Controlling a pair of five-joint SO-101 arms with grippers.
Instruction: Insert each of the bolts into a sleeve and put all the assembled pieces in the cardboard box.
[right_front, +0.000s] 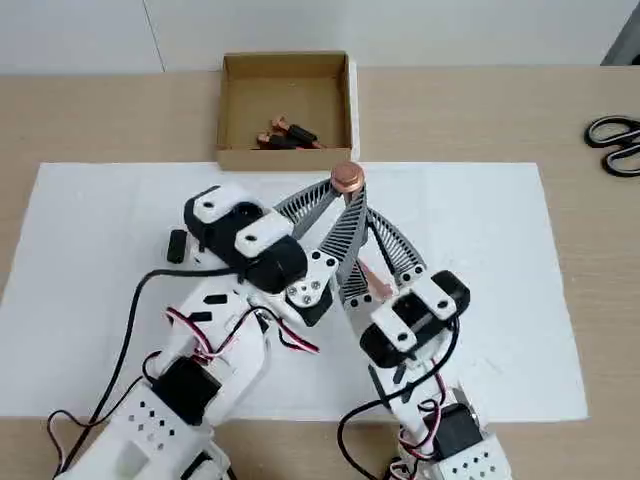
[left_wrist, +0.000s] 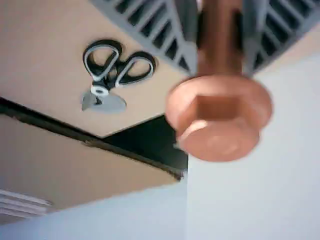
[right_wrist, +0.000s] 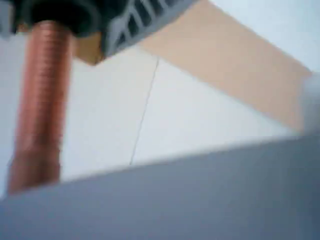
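A copper bolt (right_front: 347, 180) with a flanged hex head is held up above the white paper, just in front of the cardboard box (right_front: 232, 110). Both grippers meet at it. My left gripper (right_front: 338, 192) comes in from the lower left. In the left wrist view its grey ribbed fingers (left_wrist: 150, 30) clamp the bolt (left_wrist: 220, 117) shank. My right gripper (right_front: 356, 202) is shut on a black sleeve. In the right wrist view the threaded shank (right_wrist: 42, 90) runs out of the sleeve (right_wrist: 50, 12). Two assembled pieces (right_front: 285, 135) lie in the box.
A loose black sleeve (right_front: 177, 245) lies on the paper (right_front: 100, 300) left of the left arm. A pinkish bolt (right_front: 372, 275) shows under the right gripper. Scissors (right_front: 615, 143) rest on the bare table at the far right, and the scissors (left_wrist: 115, 67) also appear in the left wrist view.
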